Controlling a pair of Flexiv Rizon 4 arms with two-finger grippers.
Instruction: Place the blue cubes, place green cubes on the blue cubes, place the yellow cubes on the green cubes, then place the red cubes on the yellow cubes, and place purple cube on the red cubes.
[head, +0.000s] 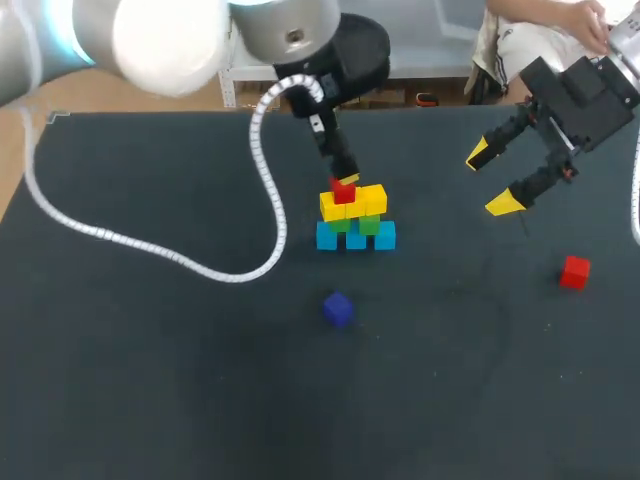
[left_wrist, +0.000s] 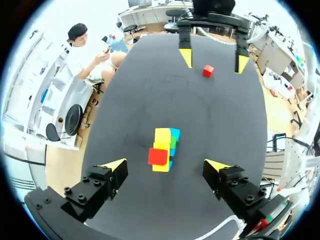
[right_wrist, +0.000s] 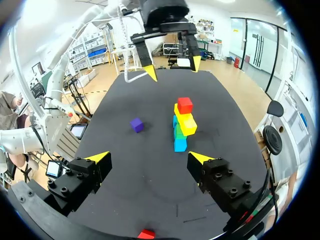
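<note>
A cube stack stands mid-table: a row of blue cubes (head: 355, 238), green cubes (head: 369, 225) on them, yellow cubes (head: 372, 200) above, and one red cube (head: 344, 190) on top. My left gripper (head: 340, 165) hangs just over the stack, open, with the top red cube (left_wrist: 158, 156) below and between its fingers but untouched. A second red cube (head: 574, 272) lies loose at the right. A purple cube (head: 337, 308) lies in front of the stack. My right gripper (head: 495, 180) is raised to the right of the stack, open and empty.
The white cable (head: 262, 150) of my left arm loops over the table's left half. In the right wrist view the loose red cube (right_wrist: 146, 234) lies under that gripper (right_wrist: 149, 157), and the purple cube (right_wrist: 137, 124) sits ahead beside the stack (right_wrist: 181, 131).
</note>
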